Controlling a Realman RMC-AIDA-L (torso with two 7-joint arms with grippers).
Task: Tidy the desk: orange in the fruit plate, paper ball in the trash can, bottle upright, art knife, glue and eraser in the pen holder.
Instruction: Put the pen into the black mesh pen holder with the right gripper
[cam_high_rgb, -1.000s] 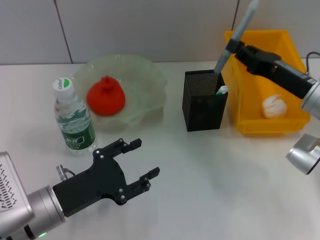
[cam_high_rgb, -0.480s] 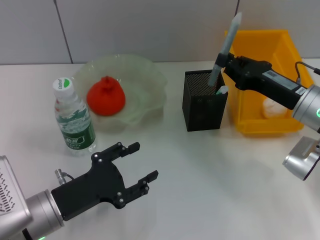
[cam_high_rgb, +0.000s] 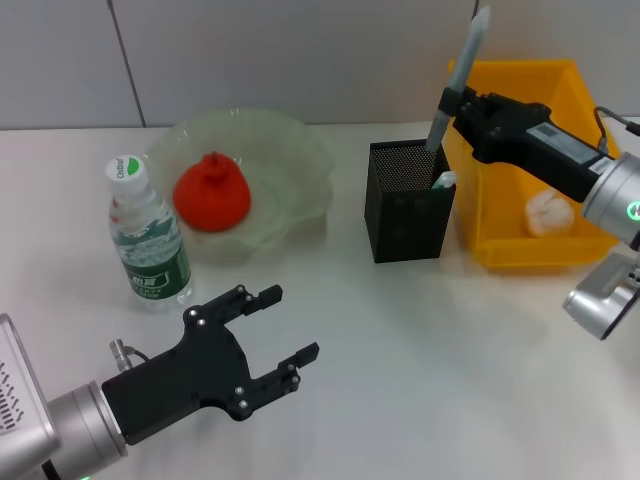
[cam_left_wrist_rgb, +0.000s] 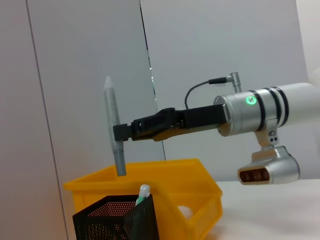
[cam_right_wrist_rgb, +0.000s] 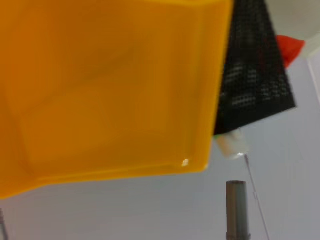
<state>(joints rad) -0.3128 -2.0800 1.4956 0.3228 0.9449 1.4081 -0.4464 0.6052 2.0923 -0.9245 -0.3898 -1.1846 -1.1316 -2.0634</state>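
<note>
Two arms are out over the white worktop. The right gripper pinches a long grey art knife, its lower end just above the black mesh pen holder. Behind sits the shiny yellow trash can with the crumpled paper ball. The left gripper hovers low with fingers spread, near the upright bottle. The bumpy red orange lies in the wavy green fruit plate.
</note>
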